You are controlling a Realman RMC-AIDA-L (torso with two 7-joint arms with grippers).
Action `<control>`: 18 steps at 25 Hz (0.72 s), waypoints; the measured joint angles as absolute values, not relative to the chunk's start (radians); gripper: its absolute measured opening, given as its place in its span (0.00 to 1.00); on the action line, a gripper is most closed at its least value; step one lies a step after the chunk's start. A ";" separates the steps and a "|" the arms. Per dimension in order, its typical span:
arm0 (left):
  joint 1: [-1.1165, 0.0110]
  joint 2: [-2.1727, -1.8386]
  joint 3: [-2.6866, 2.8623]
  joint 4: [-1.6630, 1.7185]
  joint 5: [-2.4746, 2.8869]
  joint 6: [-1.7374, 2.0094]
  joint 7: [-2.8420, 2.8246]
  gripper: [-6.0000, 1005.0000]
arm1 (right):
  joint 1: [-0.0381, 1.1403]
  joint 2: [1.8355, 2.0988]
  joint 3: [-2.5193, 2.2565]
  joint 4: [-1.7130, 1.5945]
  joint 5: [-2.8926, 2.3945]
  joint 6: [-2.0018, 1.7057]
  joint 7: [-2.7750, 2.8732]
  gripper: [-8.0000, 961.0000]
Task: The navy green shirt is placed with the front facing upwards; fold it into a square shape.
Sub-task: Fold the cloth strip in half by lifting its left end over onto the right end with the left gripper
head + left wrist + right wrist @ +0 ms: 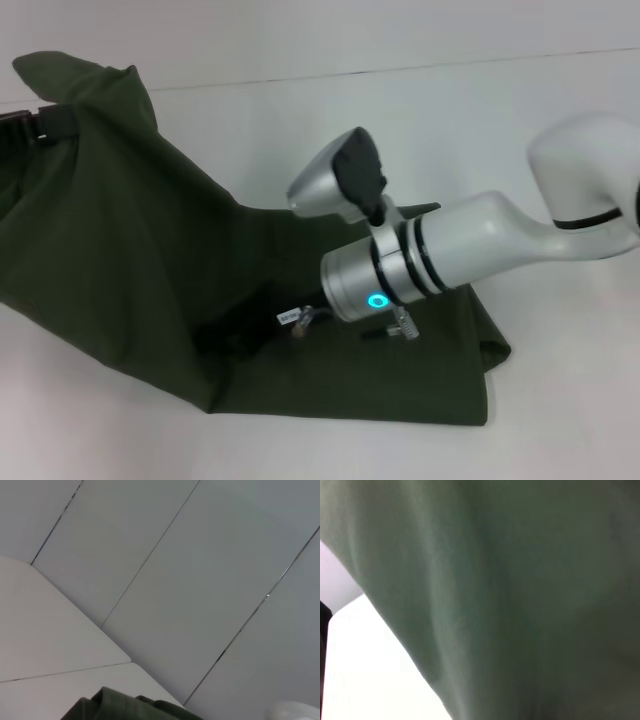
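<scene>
The navy green shirt (130,230) lies partly on the white table (570,410). Its left part is pulled up into a slanted sheet that peaks at the far left. There my left gripper (42,124) shows as a dark piece at the picture's edge, shut on the raised cloth. My right arm reaches in from the right. My right gripper (240,328) is sunk among the dark folds at the shirt's middle. In the right wrist view the shirt (520,600) fills the picture at close range. A bunched edge of the shirt (130,707) shows in the left wrist view.
The shirt's right part lies flat, with a folded corner (490,350) near the table's front right. A pale panelled wall (200,580) stands behind the table. Bare white tabletop surrounds the cloth on the right and far side.
</scene>
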State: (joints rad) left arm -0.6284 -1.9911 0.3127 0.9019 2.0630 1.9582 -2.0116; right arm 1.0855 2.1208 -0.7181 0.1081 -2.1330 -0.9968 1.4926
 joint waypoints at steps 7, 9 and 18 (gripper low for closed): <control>-0.627 -1.991 0.313 0.902 2.062 1.959 -2.011 0.03 | 1.116 2.121 -0.693 0.128 -2.153 -0.980 1.492 0.08; -0.627 -1.991 0.313 0.902 2.062 1.958 -2.011 0.03 | 1.118 2.121 -0.681 0.129 -2.153 -0.989 1.488 0.08; -0.618 -1.992 0.308 0.902 2.034 1.957 -2.012 0.03 | 1.015 2.110 -0.638 0.064 -2.150 -1.087 1.483 0.08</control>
State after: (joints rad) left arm -0.6185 -1.9920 0.3076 0.9020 2.0342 1.9571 -2.0115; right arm 1.0149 2.1100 -0.6378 0.0637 -2.1500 -1.0873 1.4828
